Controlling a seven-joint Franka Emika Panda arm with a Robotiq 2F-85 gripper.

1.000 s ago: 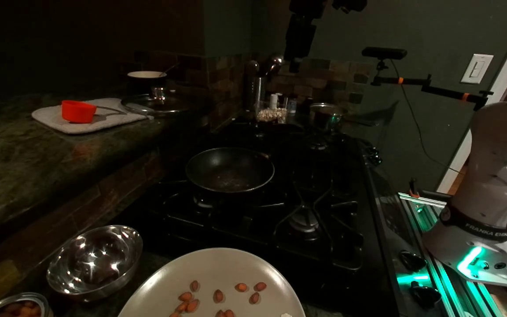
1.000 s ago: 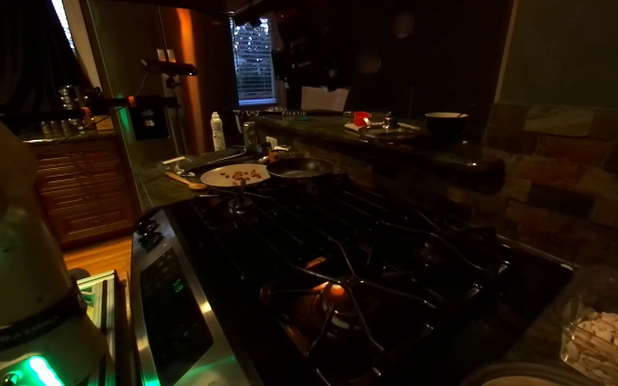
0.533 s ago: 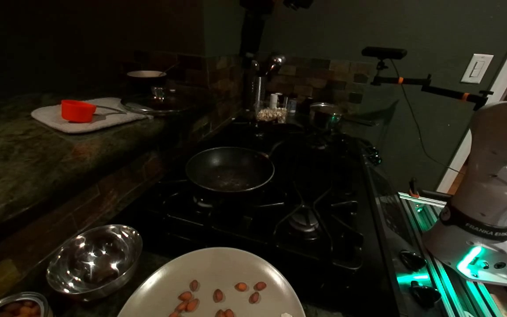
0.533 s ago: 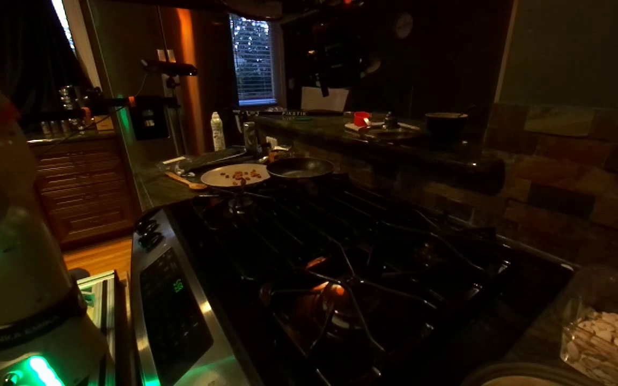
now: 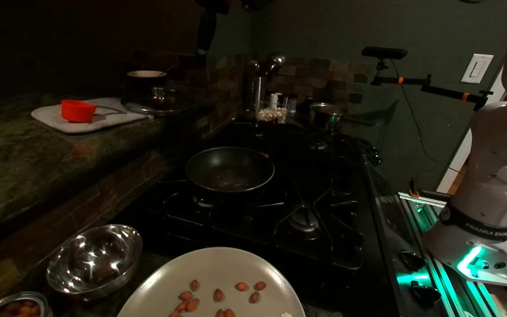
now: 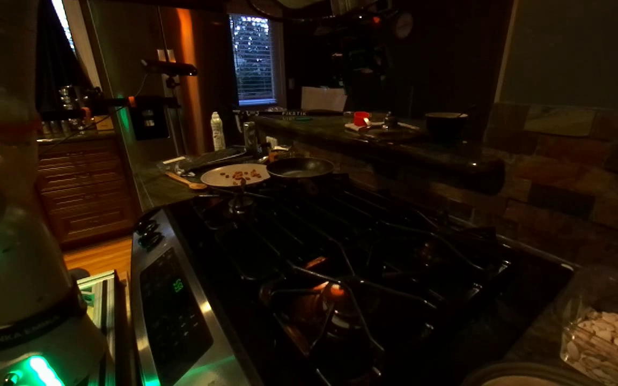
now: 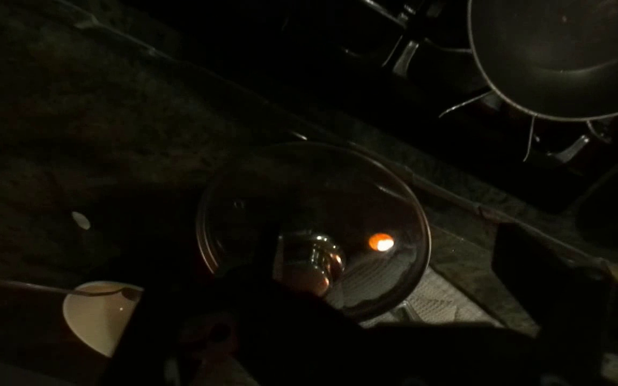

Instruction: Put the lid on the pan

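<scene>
On the raised tabletop (image 5: 13,149) lies the lid (image 7: 341,187), below your claw (image 7: 389,246) and apart from it; your wrist view puts the lid's knob (image 7: 314,262) next to one dark jaw, and the jaws stand spread, released. What you see of the lid is a dark, see-through, shallow dome with a thin bright rim, the knob silvery and an orange-and-white gleam on the surface. Against a second ago, your claw has come across toward the lid's side in an exterior view, while the lid has stayed where it was. The lid overlaps the end of a pale cloth (image 5: 46,115), on which you have a red cup (image 5: 77,111); a white-lined bowl (image 7: 94,324) with a thin utensil (image 7: 30,285) in it stands nearby. Lower down, well apart from the lid, the pan (image 5: 230,169) sits on the stove (image 5: 253,224).
</scene>
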